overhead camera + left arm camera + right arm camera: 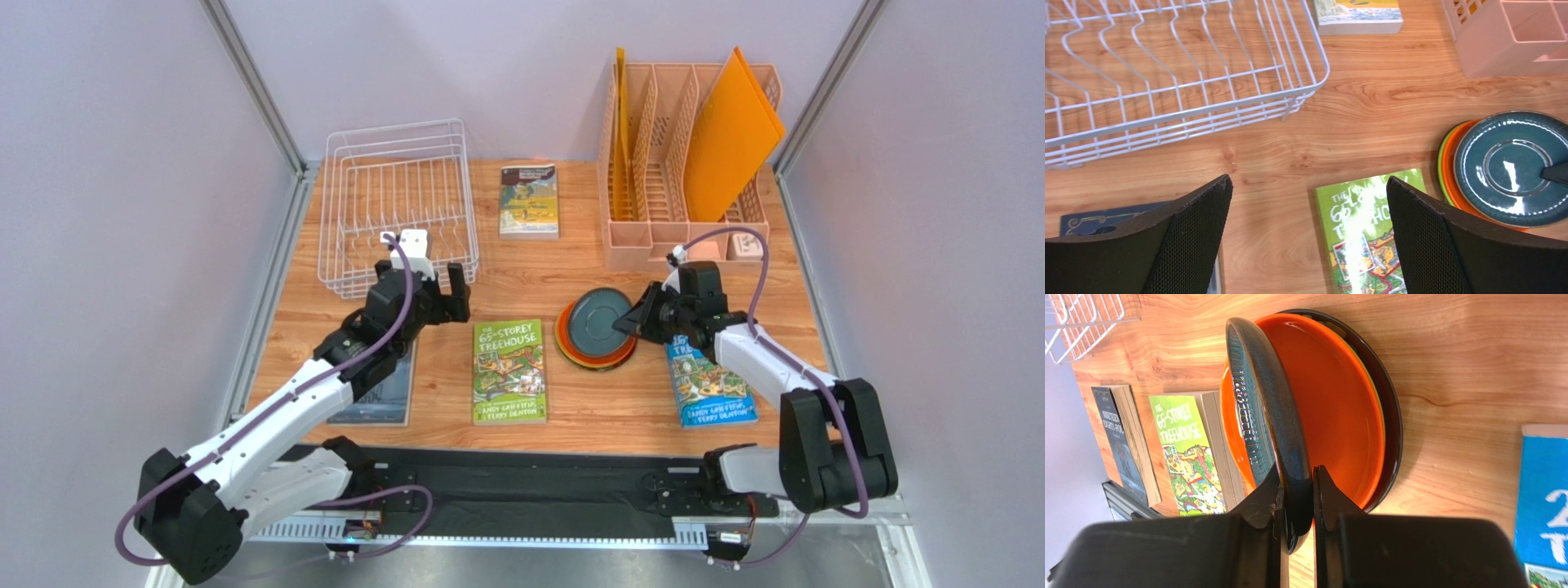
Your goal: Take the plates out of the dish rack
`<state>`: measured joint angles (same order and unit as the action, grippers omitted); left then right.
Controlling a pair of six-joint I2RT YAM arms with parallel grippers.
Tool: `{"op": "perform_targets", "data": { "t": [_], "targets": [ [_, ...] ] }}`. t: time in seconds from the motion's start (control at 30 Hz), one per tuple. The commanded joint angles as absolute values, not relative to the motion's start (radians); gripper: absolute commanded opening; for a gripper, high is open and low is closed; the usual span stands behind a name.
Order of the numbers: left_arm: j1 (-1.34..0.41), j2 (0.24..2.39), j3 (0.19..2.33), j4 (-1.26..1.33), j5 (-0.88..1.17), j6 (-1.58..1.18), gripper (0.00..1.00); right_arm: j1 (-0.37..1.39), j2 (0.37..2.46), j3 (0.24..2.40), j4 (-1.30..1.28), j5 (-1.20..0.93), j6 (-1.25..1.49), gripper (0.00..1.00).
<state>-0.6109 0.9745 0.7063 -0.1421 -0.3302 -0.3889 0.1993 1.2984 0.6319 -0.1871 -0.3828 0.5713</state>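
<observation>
The white wire dish rack (399, 129) stands at the back left with no plate showing in it; its front rim (1229, 105) fills the left wrist view's top. My left gripper (427, 300) hovers by the rack's near right corner, open, with nothing held between its fingers (1308, 184). The plates are stacked mid-table. My right gripper (638, 321) is shut on the rim of the dark teal plate (1260, 386), which tilts up off the orange plate (1327, 398). A lime green edge (1440, 165) and a dark rim (1389, 416) show beneath.
A green book (509, 370) lies left of the stack and a dark book (380, 392) under my left arm. A blue book (709, 386) lies beneath my right arm, another book (529, 200) at the back. A peach organizer (644, 233) with orange boards (730, 123) stands back right.
</observation>
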Motion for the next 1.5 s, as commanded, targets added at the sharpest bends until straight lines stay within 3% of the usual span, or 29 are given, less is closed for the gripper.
{"op": "perform_targets", "data": {
  "t": [0.0, 0.17, 0.37, 0.47, 0.53, 0.73, 1.13, 1.47],
  "targets": [
    [-0.611, 0.916, 0.681, -0.146, -0.405, -0.353, 1.00, 0.196, 1.315, 0.646, -0.051, -0.453, 0.569, 0.02],
    [-0.609, 0.896, 0.678, -0.155, -0.426, -0.336, 1.00, 0.195, 1.330, 0.647, -0.072, -0.453, 0.566, 0.32],
    [-0.609, 0.893, 0.681, -0.153, -0.434, -0.330, 1.00, 0.195, 1.335, 0.667, -0.135, -0.434, 0.542, 0.52],
    [-0.611, 0.896, 0.689, -0.156, -0.434, -0.330, 1.00, 0.198, 1.333, 0.696, -0.207, -0.405, 0.511, 0.57],
    [-0.611, 0.900, 0.693, -0.166, -0.437, -0.330, 1.00, 0.199, 1.330, 0.722, -0.300, -0.335, 0.491, 0.67],
    [-0.609, 0.920, 0.719, -0.173, -0.430, -0.313, 1.00, 0.221, 1.200, 0.738, -0.391, -0.100, 0.456, 0.74],
    [-0.609, 0.943, 0.792, -0.212, -0.486, -0.236, 1.00, 0.222, 1.017, 0.658, -0.322, 0.470, 0.437, 0.75],
    [-0.609, 0.930, 0.758, -0.130, -0.385, -0.206, 1.00, 0.245, 1.009, 0.505, -0.033, 0.590, 0.252, 0.69]
  ]
}}
